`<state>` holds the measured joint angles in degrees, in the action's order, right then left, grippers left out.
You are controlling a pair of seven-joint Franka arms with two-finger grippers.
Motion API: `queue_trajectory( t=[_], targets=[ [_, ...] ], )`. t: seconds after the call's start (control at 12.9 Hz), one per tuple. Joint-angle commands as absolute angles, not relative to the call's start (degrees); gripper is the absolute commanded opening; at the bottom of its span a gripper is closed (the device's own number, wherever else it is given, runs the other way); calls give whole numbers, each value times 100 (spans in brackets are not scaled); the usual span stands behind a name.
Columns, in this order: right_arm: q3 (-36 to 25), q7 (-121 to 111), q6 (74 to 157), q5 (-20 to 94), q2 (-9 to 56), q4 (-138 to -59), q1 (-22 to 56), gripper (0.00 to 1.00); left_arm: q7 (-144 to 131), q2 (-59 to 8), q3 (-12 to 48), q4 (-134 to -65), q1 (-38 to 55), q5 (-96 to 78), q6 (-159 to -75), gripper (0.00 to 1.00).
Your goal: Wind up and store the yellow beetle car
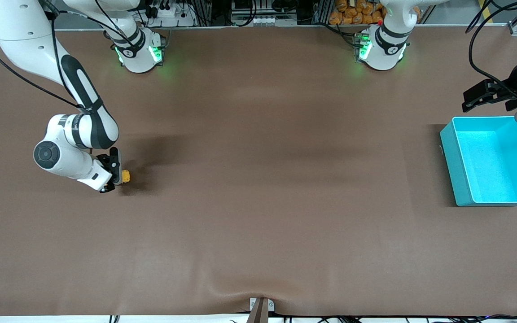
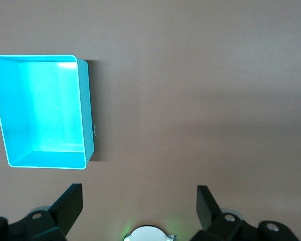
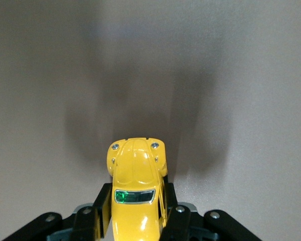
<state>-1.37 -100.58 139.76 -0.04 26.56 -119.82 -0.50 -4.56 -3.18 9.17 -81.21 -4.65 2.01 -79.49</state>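
Note:
The yellow beetle car sits low at the brown table toward the right arm's end. My right gripper is shut on the car's sides, one black finger against each flank, the nose pointing away from the wrist. The turquoise bin stands with nothing in it at the left arm's end of the table. My left gripper waits open above the table beside the bin, nothing between its fingers.
The brown table mat stretches between the car and the bin. The two arm bases stand along the table's robot-side edge. A small bracket sits at the edge nearest the front camera.

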Motion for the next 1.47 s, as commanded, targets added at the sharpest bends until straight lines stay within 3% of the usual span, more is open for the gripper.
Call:
queue_trajectory(
  t=[0.0,1.4],
  targets=[
    [-114,-10020,13922,-97,2496,-12138,-105,23,-475,-281,932,-8104,-475,281,-7998,100],
    [-97,-9607,13711,79,2549,-12164,-220,20,-185,-272,940,-8112,-492,272,-7998,100]
  ],
)
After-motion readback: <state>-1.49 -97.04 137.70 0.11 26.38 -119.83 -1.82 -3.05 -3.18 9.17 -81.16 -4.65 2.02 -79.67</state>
